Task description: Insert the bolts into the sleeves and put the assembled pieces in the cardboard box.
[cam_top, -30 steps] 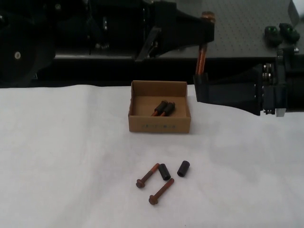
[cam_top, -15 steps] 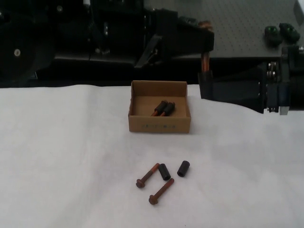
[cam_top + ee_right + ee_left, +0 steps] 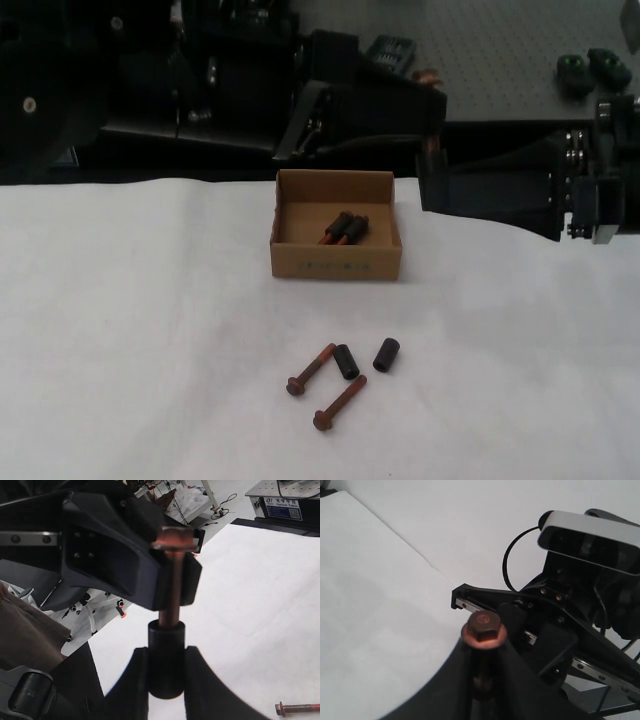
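The left gripper [image 3: 484, 655] clamps the bolt [image 3: 484, 626] under its head; the right gripper [image 3: 166, 652] grips the sleeve [image 3: 166, 637], both just far-right of the cardboard box [image 3: 335, 268]. The shank seems partly seated: keep them coaxial, push straight down.

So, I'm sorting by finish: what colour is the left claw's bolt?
The bolt is coppery orange, clearest in the right wrist view.

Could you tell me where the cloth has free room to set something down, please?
The white cloth is bare left of the cardboard box, and right of it, nearer than the right gripper. It is crowded in front of the box, around the loose bolts and sleeves, and behind it, where the left gripper holds a bolt at the right's sleeve.
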You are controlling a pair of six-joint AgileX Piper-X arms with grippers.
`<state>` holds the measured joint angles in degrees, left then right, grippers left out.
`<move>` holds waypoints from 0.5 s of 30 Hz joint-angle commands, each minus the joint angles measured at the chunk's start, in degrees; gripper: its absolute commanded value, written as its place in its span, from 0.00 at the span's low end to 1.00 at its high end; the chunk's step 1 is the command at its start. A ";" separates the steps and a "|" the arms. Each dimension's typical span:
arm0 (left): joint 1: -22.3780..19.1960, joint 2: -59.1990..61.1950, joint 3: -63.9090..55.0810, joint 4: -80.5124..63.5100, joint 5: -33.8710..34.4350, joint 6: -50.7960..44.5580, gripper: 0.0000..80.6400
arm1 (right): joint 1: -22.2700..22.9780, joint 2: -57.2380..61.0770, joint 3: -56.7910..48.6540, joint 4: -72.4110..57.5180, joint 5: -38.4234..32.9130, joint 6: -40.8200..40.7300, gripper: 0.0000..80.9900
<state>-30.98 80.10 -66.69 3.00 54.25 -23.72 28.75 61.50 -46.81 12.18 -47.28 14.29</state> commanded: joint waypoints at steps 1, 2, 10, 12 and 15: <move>-0.11 -0.72 0.16 3.42 3.08 0.83 0.01 | -0.67 -0.83 -0.90 -2.64 1.27 -0.63 0.03; -0.11 -0.72 0.16 3.42 3.40 1.08 0.01 | -0.67 -0.83 -0.90 -2.64 1.27 -0.63 0.03; -0.11 -0.72 0.16 3.42 8.66 1.89 0.02 | -0.67 -0.83 -0.90 -2.64 1.27 -0.63 0.03; -0.11 -0.72 0.16 3.42 8.66 1.89 0.12 | -0.67 -0.83 -0.90 -2.64 1.27 -0.63 0.03; -0.11 -0.72 0.16 3.42 8.66 1.63 0.41 | -0.67 -0.83 -0.90 -2.64 0.73 -0.61 0.03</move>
<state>-30.83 80.10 -66.69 4.21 58.47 -22.35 28.64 61.50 -46.68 12.16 -48.28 14.29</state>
